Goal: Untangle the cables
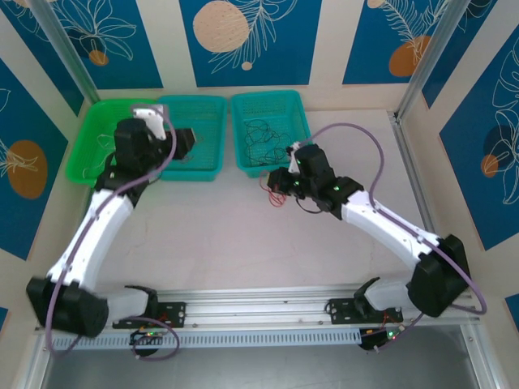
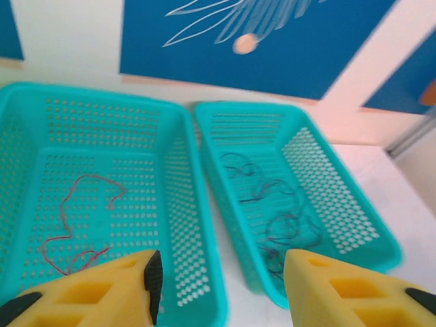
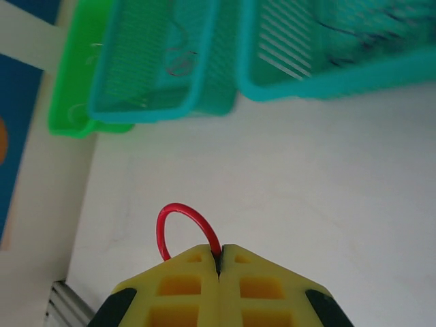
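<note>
My right gripper [image 3: 219,255] is shut on a red cable [image 3: 178,214], which arcs out in a small loop to the left of the fingertips, above the white table. In the top view this gripper [image 1: 280,182] hangs just in front of the right teal basket [image 1: 268,96], with the red cable [image 1: 277,197] dangling below it. A tangle of dark cables [image 2: 272,211] lies in that basket [image 2: 327,184]. My left gripper [image 2: 221,286] is open and holds nothing. It hovers over the middle teal basket [image 2: 180,204], where a thin red wire [image 2: 75,204] lies loose.
A green basket [image 1: 85,138] stands at the far left beside the middle teal basket [image 1: 223,134]. All three baskets line the back wall. White tabletop [image 1: 243,235] spreads between the baskets and the arm bases. A metal frame post [image 1: 405,154] runs along the right side.
</note>
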Motion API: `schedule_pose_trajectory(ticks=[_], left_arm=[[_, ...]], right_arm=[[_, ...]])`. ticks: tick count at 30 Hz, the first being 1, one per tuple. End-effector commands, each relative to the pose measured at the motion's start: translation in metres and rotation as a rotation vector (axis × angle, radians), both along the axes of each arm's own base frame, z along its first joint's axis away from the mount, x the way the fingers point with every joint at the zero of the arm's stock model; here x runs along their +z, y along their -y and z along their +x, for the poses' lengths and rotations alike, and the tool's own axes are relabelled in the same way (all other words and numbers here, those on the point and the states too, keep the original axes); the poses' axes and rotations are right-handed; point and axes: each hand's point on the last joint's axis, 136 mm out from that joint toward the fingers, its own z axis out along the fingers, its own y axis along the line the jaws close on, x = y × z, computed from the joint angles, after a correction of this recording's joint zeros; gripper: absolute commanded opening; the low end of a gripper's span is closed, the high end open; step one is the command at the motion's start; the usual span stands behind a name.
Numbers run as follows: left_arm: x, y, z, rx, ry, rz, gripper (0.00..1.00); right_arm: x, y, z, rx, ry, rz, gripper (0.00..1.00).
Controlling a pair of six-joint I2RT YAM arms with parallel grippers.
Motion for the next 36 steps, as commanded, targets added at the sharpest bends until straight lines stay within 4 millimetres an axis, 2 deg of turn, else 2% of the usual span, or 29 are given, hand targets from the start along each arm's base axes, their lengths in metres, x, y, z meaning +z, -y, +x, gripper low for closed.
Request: schedule_pose_trajectory(ticks=[1,5,10,14,18,20,24,26,30,33,36], left_arm=[[-0.027,0.010,-0.038,-0.010,-0.060,0.029,0.51],[-0.052,0.015,-0.081,-0.038,-0.125,0.090,0.51],[-0.092,0.011,-0.115,-0.051,-0.221,0.144,0.53],[-0.114,-0.001,-0.124,-0.021,-0.254,0.184,0.56],[-0.121,-0.009,-0.126,0.012,-0.249,0.211,0.59],[-0.124,-0.013,-0.124,0.031,-0.246,0.230,0.60],[-0.132,-0.022,-0.118,0.084,-0.232,0.256,0.63],[-0.136,-0.028,-0.113,0.122,-0.214,0.263,0.65],[-0.145,-0.042,-0.099,0.202,-0.187,0.270,0.67],[-0.151,-0.057,-0.087,0.274,-0.175,0.253,0.68],[-0.161,-0.074,-0.077,0.346,-0.163,0.246,0.70]], right_arm=[[0.031,-0.045,0.024,0.117,0.104,0.055,0.00],[0.034,-0.089,0.068,0.149,0.136,0.072,0.00],[0.018,-0.142,0.121,0.175,0.193,0.014,0.00],[-0.005,-0.182,0.151,0.189,0.218,-0.051,0.02],[-0.019,-0.208,0.167,0.219,0.232,-0.084,0.20],[-0.012,-0.213,0.171,0.234,0.248,-0.080,0.26],[0.023,-0.210,0.165,0.265,0.313,-0.076,0.33],[0.046,-0.202,0.154,0.281,0.336,-0.086,0.31],[0.079,-0.177,0.128,0.301,0.366,-0.102,0.31],[0.098,-0.143,0.102,0.284,0.402,-0.134,0.31],[0.101,-0.090,0.079,0.183,0.432,-0.188,0.31]])
